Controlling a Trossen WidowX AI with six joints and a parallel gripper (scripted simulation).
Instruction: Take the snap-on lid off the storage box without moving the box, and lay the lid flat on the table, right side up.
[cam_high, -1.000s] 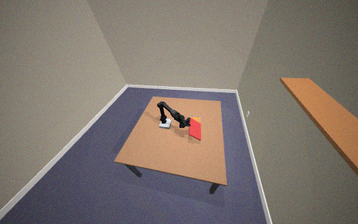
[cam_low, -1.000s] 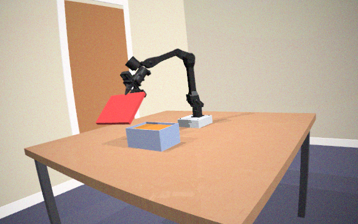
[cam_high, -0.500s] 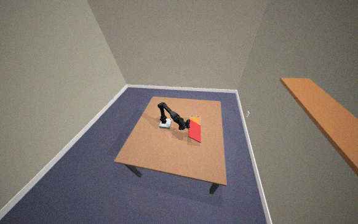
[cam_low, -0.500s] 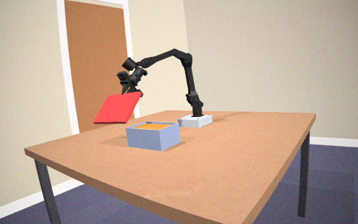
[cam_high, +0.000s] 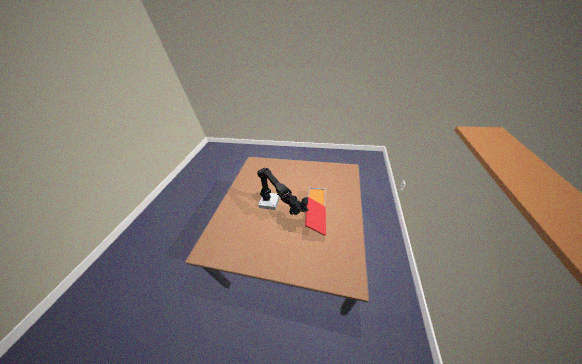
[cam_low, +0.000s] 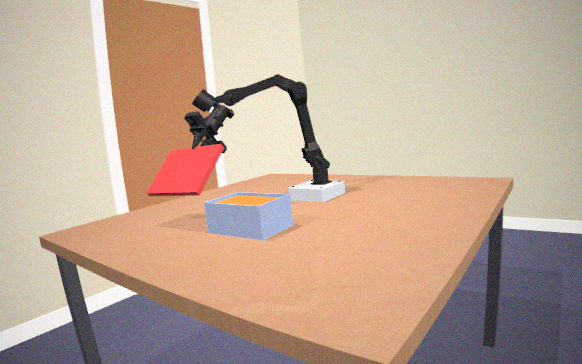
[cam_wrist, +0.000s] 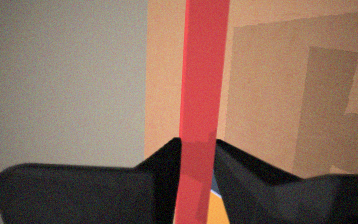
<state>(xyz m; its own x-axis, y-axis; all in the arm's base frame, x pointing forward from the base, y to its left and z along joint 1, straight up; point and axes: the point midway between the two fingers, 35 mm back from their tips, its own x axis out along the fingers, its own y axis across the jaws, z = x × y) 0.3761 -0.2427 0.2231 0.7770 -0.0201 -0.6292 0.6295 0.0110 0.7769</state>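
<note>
My gripper (cam_low: 209, 147) (cam_wrist: 198, 142) is shut on one edge of the red lid (cam_high: 316, 217) (cam_low: 185, 171) (cam_wrist: 206, 65). The lid hangs steeply tilted in the air, off the box, with its far end lower than the gripped edge. The storage box (cam_low: 234, 220) is blue-grey and stands open on the table, with an orange inside (cam_high: 317, 196) (cam_low: 247, 200). In the exterior view the lid is up and to the left of the box. In the top view it covers the view of part of the box. A small part of the box shows between the fingers in the wrist view.
The wooden table (cam_high: 260, 250) (cam_low: 370, 260) bears the box and the arm's white base (cam_high: 268, 201) (cam_low: 317, 191), which stands behind the box in the exterior view. The lid's shadow falls on the table beside the box. The table's left edge shows in the exterior view.
</note>
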